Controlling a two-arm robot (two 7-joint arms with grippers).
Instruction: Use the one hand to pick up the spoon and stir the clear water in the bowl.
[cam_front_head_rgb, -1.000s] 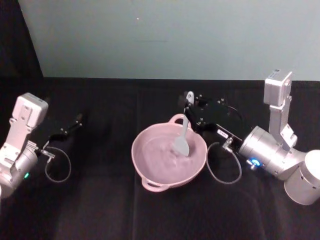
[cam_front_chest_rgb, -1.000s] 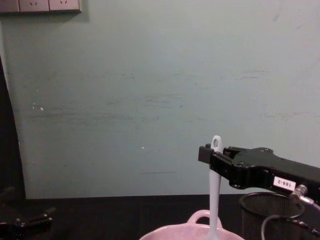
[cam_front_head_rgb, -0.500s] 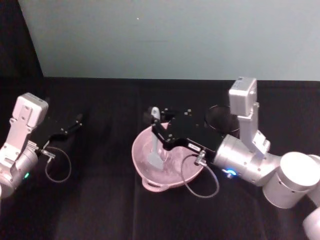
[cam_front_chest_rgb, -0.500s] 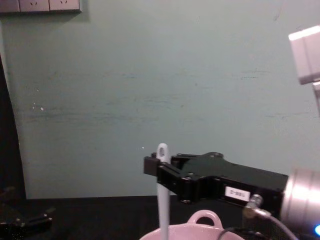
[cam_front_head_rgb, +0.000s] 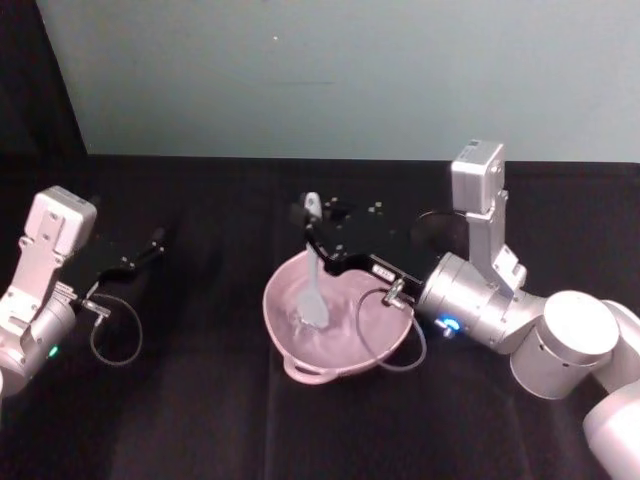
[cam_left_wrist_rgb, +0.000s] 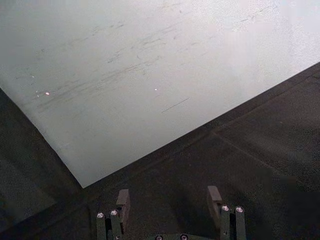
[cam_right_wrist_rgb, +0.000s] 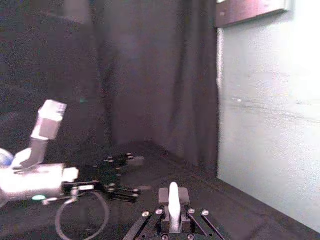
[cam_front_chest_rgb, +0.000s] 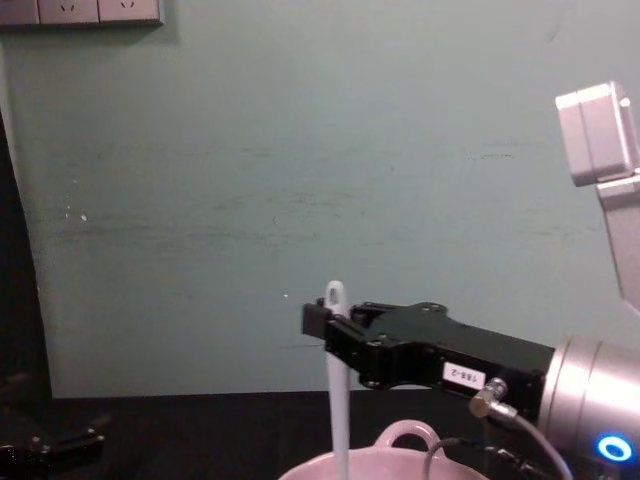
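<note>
The pale pink bowl (cam_front_head_rgb: 375, 340) sits mid-table, and its rim (cam_front_chest_rgb: 385, 462) shows at the bottom of the chest view. The white spoon (cam_front_head_rgb: 313, 280) stands almost upright, its blade down in the left part of the bowl. My right gripper (cam_front_head_rgb: 314, 226) is shut on the spoon's handle just below the loop end (cam_front_chest_rgb: 335, 294). In the right wrist view the handle tip (cam_right_wrist_rgb: 173, 197) sticks up between the closed jaws (cam_right_wrist_rgb: 173, 212). My left gripper (cam_front_head_rgb: 152, 243) is parked far left, open with nothing between its fingers (cam_left_wrist_rgb: 168, 200).
A black wire-mesh cup (cam_front_head_rgb: 433, 227) stands behind the right arm, to the right of the bowl. The right arm's cable (cam_front_head_rgb: 385, 335) loops over the bowl's right side. A black cloth covers the table, with a green wall behind it.
My right gripper carried the spoon from the right side of the bowl across to its left side. The arm reached further over the bowl. The left arm stayed still.
</note>
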